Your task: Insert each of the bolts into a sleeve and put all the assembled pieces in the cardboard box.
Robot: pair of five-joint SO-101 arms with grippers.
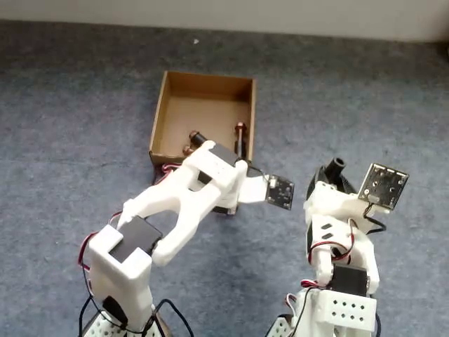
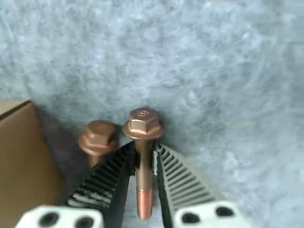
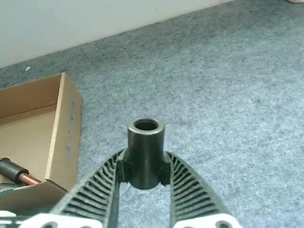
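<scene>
Right gripper, high view: the right gripper (image 1: 328, 177), at right centre of the frame, pinches a dark sleeve (image 1: 337, 166) with its open end up.
Cardboard box, high view: the cardboard box (image 1: 160, 112) sits at upper centre on the grey tabletop (image 1: 70, 105). An assembled piece (image 1: 195, 137) lies at its near wall, and a second piece (image 1: 240, 135) lies by its right wall.
Left gripper, left wrist view: the left gripper (image 2: 142, 152) clamps the shank of a copper bolt (image 2: 143, 124) with a hex flange head and a threaded tip. A second bolt (image 2: 98, 137) is just beside it, near the box corner.
Sleeve, right wrist view: a black hollow cylinder held upright, with the gripper closed on its sides. The box lies to the left of it.
</scene>
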